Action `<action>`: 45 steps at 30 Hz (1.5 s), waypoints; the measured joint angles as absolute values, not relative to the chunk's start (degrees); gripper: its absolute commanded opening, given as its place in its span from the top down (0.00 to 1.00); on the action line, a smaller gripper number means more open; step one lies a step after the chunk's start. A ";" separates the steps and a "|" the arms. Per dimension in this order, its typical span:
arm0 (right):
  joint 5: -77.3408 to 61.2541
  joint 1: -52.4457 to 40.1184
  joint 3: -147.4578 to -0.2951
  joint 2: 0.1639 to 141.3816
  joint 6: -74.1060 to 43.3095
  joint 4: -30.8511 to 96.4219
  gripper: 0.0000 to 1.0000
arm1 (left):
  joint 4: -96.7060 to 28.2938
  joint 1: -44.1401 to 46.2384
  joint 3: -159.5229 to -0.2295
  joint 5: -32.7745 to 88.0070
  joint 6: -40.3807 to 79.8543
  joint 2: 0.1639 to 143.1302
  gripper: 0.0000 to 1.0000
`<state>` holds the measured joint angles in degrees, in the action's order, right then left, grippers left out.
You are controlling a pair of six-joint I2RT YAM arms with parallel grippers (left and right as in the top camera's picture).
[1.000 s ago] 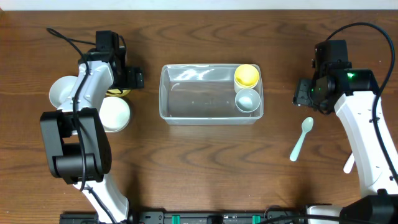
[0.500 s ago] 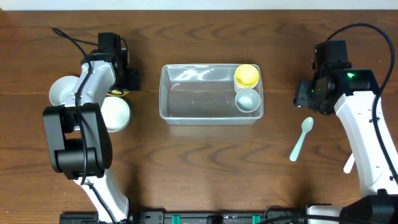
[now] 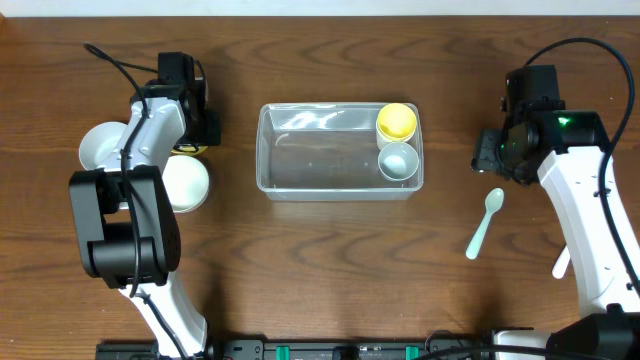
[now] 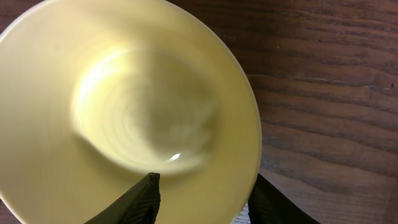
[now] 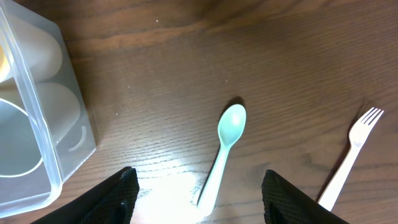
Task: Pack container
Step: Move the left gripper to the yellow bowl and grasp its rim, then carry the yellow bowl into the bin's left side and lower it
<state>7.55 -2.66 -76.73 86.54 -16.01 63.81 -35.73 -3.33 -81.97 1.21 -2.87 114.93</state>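
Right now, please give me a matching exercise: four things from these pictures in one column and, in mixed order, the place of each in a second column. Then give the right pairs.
Things
1. mint spoon
2. white fork
3. yellow cup
4. yellow bowl

Places
A. inside the container, in a corner
B. directly below the left gripper
C. on the table, between container and fork
D. on the table, beyond the spoon from the container

Pairs: 1-C, 2-D, 3-A, 4-B
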 measured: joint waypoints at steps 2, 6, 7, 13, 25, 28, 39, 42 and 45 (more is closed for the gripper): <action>7.55 -2.66 -76.73 86.54 -16.01 63.81 0.34 | -35.70 -3.33 -81.84 1.21 -2.87 114.93 0.57; 7.55 -2.66 -76.73 86.54 -16.01 63.81 0.34 | -35.70 -3.33 -81.32 1.19 -2.85 114.93 0.67; 7.55 -2.66 -76.73 86.54 -16.01 63.83 0.34 | -35.70 -3.33 -81.25 1.17 -2.92 114.93 0.68; 7.55 -2.66 -76.73 86.54 -16.01 63.81 0.34 | -35.70 -3.33 -81.23 1.10 -2.96 114.93 0.73; 7.55 -2.66 -76.73 86.54 -16.01 63.88 0.34 | -35.73 -3.33 -81.23 1.10 -2.96 114.93 0.81; 7.55 -2.66 -76.73 86.54 -16.01 63.88 0.34 | -35.73 -3.33 -81.23 1.13 -2.85 114.93 0.86; 7.55 -2.66 -76.73 86.54 -16.01 64.05 0.34 | -35.70 -3.33 -81.23 1.08 -3.01 114.93 0.94; 7.55 -2.66 -76.73 86.54 -16.01 64.12 0.34 | -35.40 -3.33 -81.23 1.02 -3.03 114.93 0.94; 7.55 -2.66 -76.73 86.54 -16.01 64.29 0.35 | -34.70 -3.33 -81.23 0.62 -3.03 114.93 0.94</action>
<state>7.55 -2.66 -76.73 86.54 -16.01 64.29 -34.70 -3.33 -81.23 0.62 -3.03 114.93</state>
